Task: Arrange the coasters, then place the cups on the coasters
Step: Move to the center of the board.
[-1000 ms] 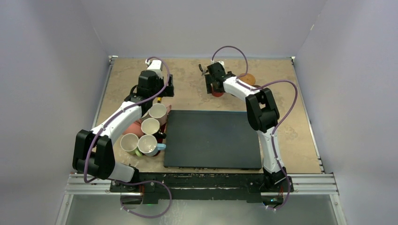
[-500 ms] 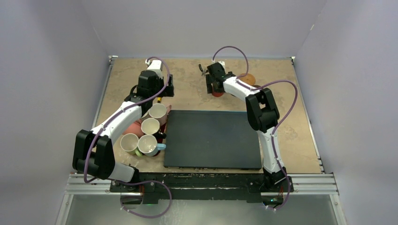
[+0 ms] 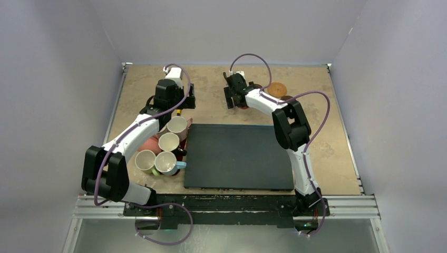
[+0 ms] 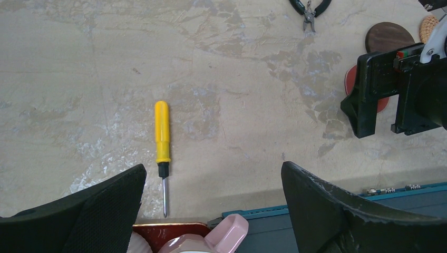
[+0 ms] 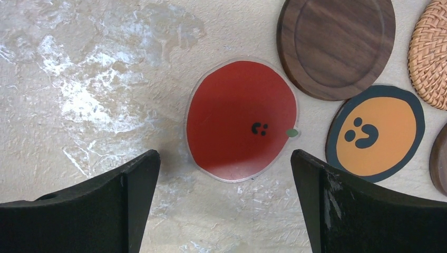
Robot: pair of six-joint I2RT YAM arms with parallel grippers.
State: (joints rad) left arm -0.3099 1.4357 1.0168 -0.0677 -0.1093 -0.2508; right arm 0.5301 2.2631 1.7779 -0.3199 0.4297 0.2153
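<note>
Right wrist view: the right gripper (image 5: 224,158) hangs above the red coaster (image 5: 240,118), fingers spread wide and holding nothing. The red coaster lies flat on the bench (image 5: 79,79) near its far edge, with a dark wood coaster (image 5: 337,45), an orange coaster with black marks (image 5: 375,132) and a woven tan coaster (image 5: 435,52) just beside it. Left wrist view: the left gripper (image 4: 213,174), also wide open and empty, hovers near a yellow screwdriver (image 4: 162,137). Top external view: the cups (image 3: 168,142) cluster near the bench's left edge, beside the black mat (image 3: 240,155).
</note>
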